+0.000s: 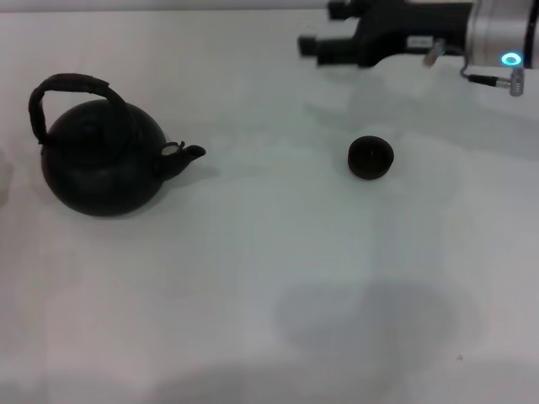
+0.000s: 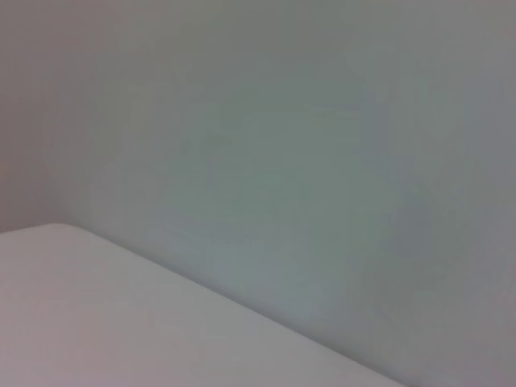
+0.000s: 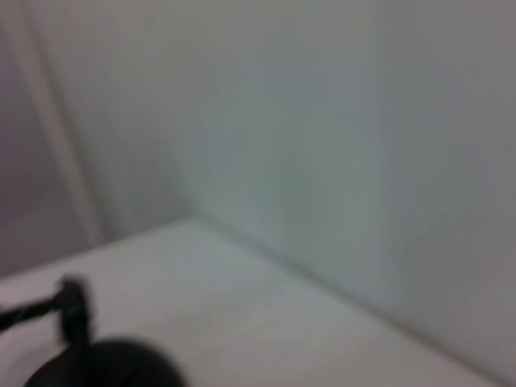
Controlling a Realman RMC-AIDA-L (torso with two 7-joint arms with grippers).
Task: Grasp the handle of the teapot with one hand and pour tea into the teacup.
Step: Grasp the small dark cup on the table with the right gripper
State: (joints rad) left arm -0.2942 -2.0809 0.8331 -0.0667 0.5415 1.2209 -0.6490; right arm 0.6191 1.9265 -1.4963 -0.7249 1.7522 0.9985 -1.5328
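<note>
The black round teapot (image 1: 103, 165) stands on the white table at the left, its short spout (image 1: 187, 154) pointing right toward the teacup. Its dark arched handle (image 1: 72, 87) rises over the body, and nothing is touching it. The small dark teacup (image 1: 370, 157) sits right of centre, upright and alone. My right gripper (image 1: 318, 29) hovers just right of centre, above and behind the teacup, pointing left, open and holding nothing. The right wrist view catches a blurred dark part of the teapot (image 3: 105, 369) and handle (image 3: 71, 306). My left gripper is out of view.
The white table (image 1: 269, 278) runs between teapot and teacup and toward the front. A pale wall (image 2: 306, 145) stands behind the table edge in both wrist views. A faint pale shape (image 1: 4, 177) shows at the far left edge.
</note>
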